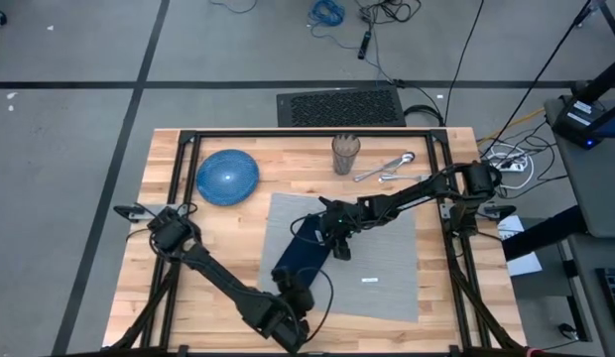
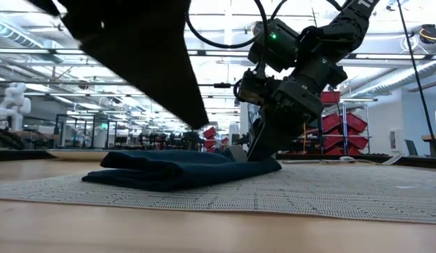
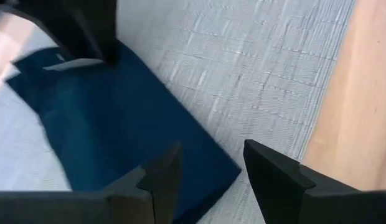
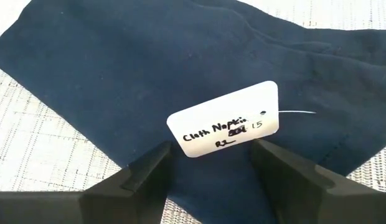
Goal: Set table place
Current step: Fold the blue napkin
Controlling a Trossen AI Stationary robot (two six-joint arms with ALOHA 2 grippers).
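light: bright, even overhead | glare: ceiling strips, low view | blur: near dark arm (image 2: pixel 133 49)

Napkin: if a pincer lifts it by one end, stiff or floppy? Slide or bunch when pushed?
Likely floppy: the napkin is soft folded cloth with rumpled layers, so it should drape and may unfold. Probably light, given how thin it lies. Pushed, it would likely bunch rather than slide, since the placemat under it looks coarsely woven.

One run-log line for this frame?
napkin: on placemat | right gripper: open over napkin tag | left gripper: open at napkin's near end | plate: off placemat
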